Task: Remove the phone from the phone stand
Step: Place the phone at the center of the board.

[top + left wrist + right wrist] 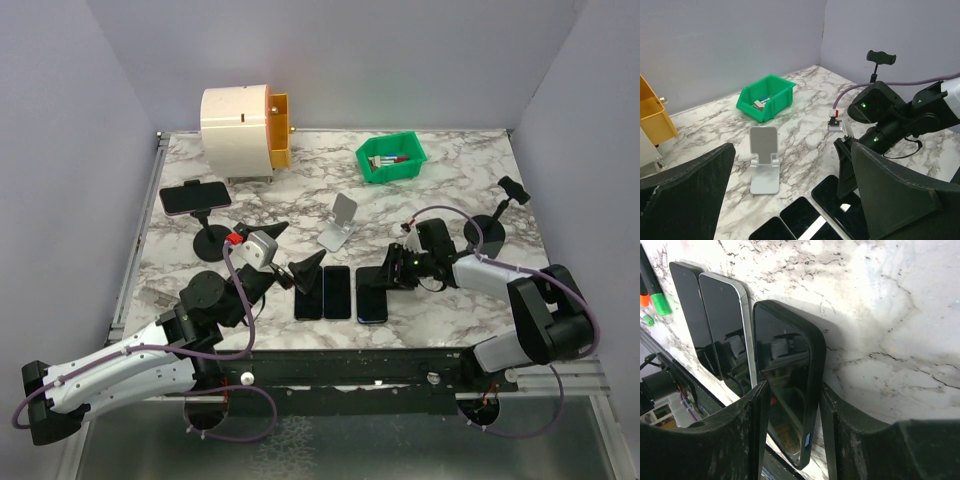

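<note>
A dark phone [372, 297] lies flat on the marble table, rightmost of three phones side by side. My right gripper [372, 280] straddles it, open; in the right wrist view the phone [785, 370] sits between the fingers with a gap along its right edge. Another phone [195, 197] is clamped sideways in a black stand [212, 240] at the left. My left gripper [292, 252] hangs wide open and empty above the left end of the phone row; between its fingers [685, 190] the left wrist view shows the three phones.
An empty white phone stand [340, 222] stands mid-table. An empty black clamp stand [490, 230] stands at the right. A green bin [391, 159] holding small items sits at the back, and a white and orange unit [243, 133] at the back left.
</note>
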Tool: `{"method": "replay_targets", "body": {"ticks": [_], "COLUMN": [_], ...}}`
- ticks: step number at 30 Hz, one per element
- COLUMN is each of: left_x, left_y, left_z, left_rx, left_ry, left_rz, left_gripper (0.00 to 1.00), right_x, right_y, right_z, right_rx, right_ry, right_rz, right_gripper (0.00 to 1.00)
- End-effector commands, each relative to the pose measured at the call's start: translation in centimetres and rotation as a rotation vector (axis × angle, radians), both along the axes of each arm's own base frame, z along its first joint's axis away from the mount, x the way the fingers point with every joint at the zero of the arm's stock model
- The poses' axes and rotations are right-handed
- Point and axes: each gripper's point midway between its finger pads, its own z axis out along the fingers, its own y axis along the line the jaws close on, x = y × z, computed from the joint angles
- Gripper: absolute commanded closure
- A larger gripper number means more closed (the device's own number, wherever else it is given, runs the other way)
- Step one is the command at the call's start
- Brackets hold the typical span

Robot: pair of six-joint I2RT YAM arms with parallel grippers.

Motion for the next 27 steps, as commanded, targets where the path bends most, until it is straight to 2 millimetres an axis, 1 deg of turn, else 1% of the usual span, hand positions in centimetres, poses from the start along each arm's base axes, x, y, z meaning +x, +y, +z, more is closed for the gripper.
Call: {"method": "replay_targets", "body": {"ticks": [1, 8, 16, 19, 27], "left_x": [-0.5, -0.5, -0.6, -0.7, -0.6], "left_y": [-0.2, -0.3, -0.4, -0.4, -0.5], "left_z": [0.7, 0.8, 0.9, 0.8, 0.7], "left_rx": [-0.012, -0.014, -0.017, -0.017, -0.012], "left_ry": [-0.005, -0.004, -0.001, -0.001, 0.001], "left_rz": [-0.028, -0.031, -0.040, -0.041, -0.043], "left_gripper": [0.01, 0.01, 0.01, 0.01, 0.01], "right_x": [-1.0, -2.3, -4.0, -4.1, -3.6], "right_y": [-1.7, -2.0, -2.1, -1.8, -0.9], "right_z": [-1.1, -0.8, -1.5, -1.5, -1.3], "right_rx": [-0.074, -0.068, -0.048, -0.025, 0.026], "right_ry": [0.019, 0.028, 0.058, 0.062, 0.064], "right_rz": [-0.030, -0.027, -0.023, -0.021, -0.023], "right_gripper": [0.51, 0.51, 0.52, 0.53, 0.57]}}
